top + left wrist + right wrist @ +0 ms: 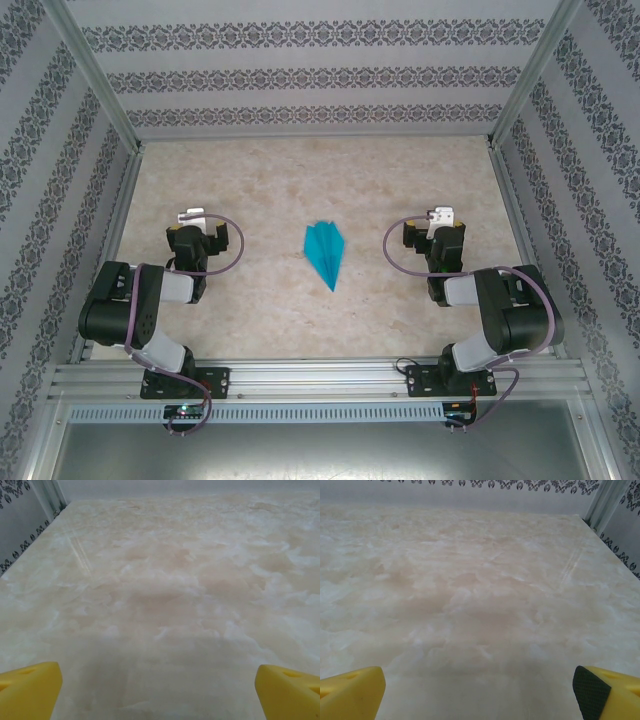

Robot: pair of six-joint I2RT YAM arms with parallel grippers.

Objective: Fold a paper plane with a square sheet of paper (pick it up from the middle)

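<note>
My left gripper (159, 682) and right gripper (479, 685) gape empty; I should rest well clear of the slim teal-blue paper plane (326, 254).

One paper plane (326, 254), two grippers — left gripper (192, 216), right gripper (441, 214) — one marbled table (260, 180)

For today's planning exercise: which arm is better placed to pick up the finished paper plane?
Right, marginally: the paper plane lies slightly nearer the right gripper than the left gripper; both open.
</note>
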